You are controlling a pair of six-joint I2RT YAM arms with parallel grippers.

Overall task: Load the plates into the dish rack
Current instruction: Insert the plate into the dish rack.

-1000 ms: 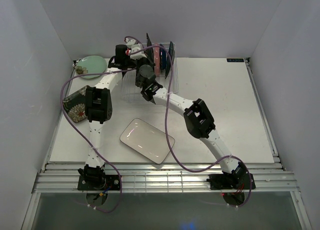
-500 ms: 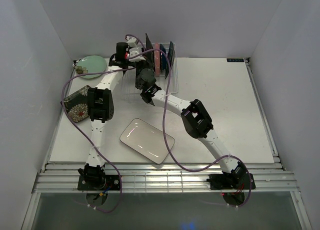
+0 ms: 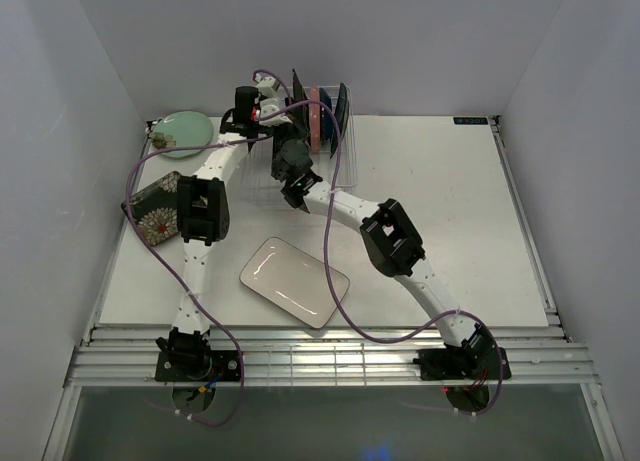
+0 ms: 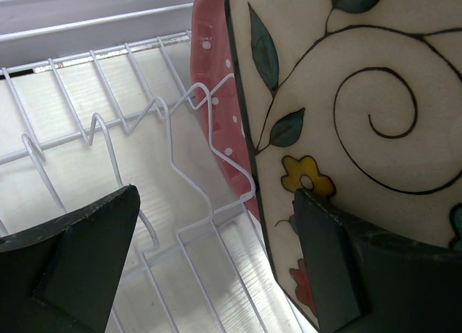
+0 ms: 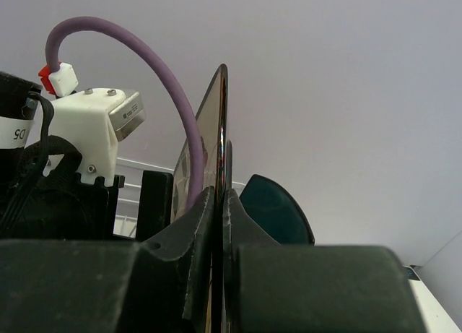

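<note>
Upright patterned plate (image 4: 346, 116) pinched in right hand (image 5: 219, 197); left hand (image 4: 209, 253) agape.

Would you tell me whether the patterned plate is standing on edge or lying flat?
On edge: the patterned plate stands vertical beside the pink plate at the dish rack, right gripper pinching it.

Left claw (image 4: 213, 235) spread wide, right claw (image 5: 219, 203) pinched shut, both reaching far forward

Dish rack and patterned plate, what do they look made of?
The rack is thin bent white rods, probably coated metal wire. The patterned plate has a cream face with painted leaves and swirls and a glossy rim: likely glazed ceramic, possibly glass.
</note>
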